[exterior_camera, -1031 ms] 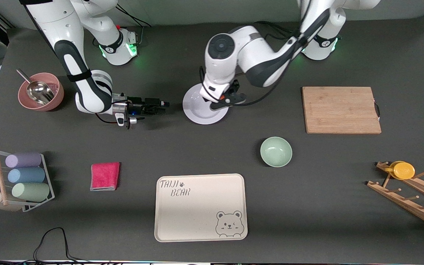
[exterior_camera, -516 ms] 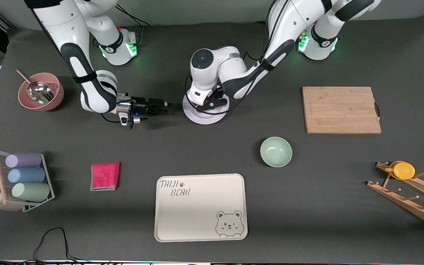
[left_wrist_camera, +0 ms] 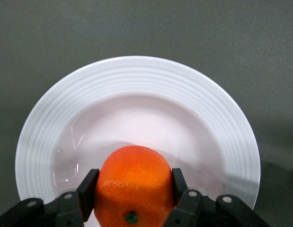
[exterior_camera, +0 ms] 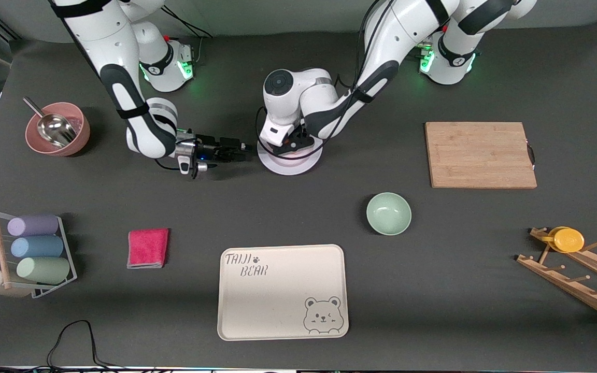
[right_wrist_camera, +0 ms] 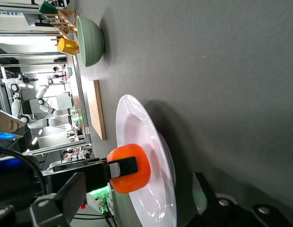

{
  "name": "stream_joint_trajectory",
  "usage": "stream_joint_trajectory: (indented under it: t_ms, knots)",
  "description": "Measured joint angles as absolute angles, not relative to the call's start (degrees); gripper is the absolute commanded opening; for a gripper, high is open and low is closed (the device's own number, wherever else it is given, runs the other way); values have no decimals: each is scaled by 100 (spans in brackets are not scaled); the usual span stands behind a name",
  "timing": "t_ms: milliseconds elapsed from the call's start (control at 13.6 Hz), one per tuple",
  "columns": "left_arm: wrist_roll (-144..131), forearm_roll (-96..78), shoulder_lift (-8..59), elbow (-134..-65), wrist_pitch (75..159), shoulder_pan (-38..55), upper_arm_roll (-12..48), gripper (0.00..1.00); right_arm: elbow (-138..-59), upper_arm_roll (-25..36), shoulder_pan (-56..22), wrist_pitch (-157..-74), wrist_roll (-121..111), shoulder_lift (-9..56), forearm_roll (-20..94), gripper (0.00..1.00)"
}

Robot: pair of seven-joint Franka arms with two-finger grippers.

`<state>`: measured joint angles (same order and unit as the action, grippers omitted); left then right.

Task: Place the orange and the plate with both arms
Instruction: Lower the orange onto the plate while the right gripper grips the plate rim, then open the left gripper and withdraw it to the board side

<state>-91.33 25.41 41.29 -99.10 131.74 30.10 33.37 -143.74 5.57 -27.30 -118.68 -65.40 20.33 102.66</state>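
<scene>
On the dark table (exterior_camera: 298, 217), read across the front view from one edge to the other, a pink bowl (exterior_camera: 58, 129) holding a metal scoop stood toward the right arm's end. Next came the right gripper (exterior_camera: 236, 151), lying low and level just beside the rim of the plate (exterior_camera: 288, 165), with its jaws spread wide and holding nothing. Over the past second it had slid in toward that rim from just a little short of it. The white plate sat flat on the table. Above its well hung the left gripper (exterior_camera: 293, 144), jaws shut on the orange (left_wrist_camera: 133, 185), which was poised just over the plate, not yet released. That arm had folded down and drawn in over the plate within the same second. Farther along lay a wooden cutting board (exterior_camera: 480, 154); nearer the front camera sat a mint bowl (exterior_camera: 388, 213) and a cream bear tray (exterior_camera: 282, 291). Judging from this, the orange was about to be set down, and the right gripper was lined up to take the plate's edge.
</scene>
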Motion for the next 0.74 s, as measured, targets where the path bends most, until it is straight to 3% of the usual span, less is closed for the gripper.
stream_joint_trajectory:
  t_ms: [442, 736]
  knots:
    - [-9147, 2565, 4119, -9839, 13137, 2967, 3284, 100, -14374, 565, -2797, -12044, -6622, 2050, 10344, 100]
    - [-8455, 2568, 3659, -9695, 12293, 2497, 3273, 100, -14388, 561, -2818, -12060, -6834, 2133, 10507, 100]
